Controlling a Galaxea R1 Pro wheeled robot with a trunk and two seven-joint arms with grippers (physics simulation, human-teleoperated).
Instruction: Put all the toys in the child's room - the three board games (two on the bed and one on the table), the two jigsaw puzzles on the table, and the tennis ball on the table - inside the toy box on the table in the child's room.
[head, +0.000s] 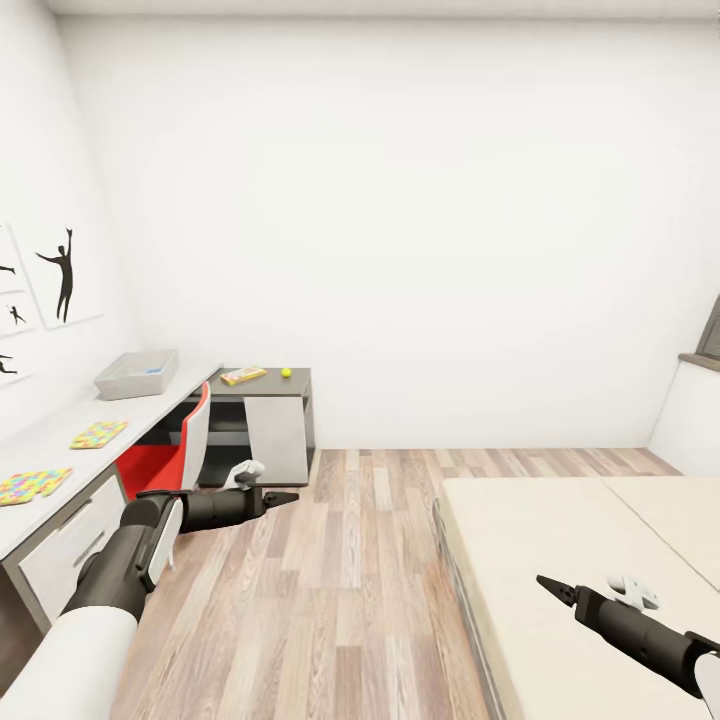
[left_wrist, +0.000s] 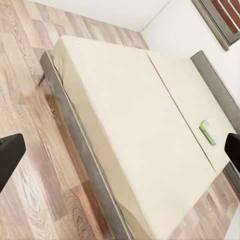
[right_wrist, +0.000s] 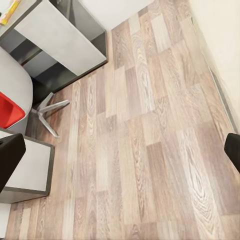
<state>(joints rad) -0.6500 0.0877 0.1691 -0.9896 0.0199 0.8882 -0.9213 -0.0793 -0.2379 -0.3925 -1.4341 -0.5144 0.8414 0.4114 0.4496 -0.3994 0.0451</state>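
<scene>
Separating table (head: 60, 435) edge and bed (head: 560, 560) edge, open wooden floor (head: 340, 590)

A: Any text, labels, nos. readable?
B: None. Wall pictures (head: 62, 275) are black figure silhouettes, no words
A: Board game (head: 243, 376) on the desk (head: 60, 432)?
B: Yellow w/ print, too small to read. Same w/ the green box on the bed (left_wrist: 207, 132), blurred. Puzzles (head: 99, 434) are colour patches only
</scene>
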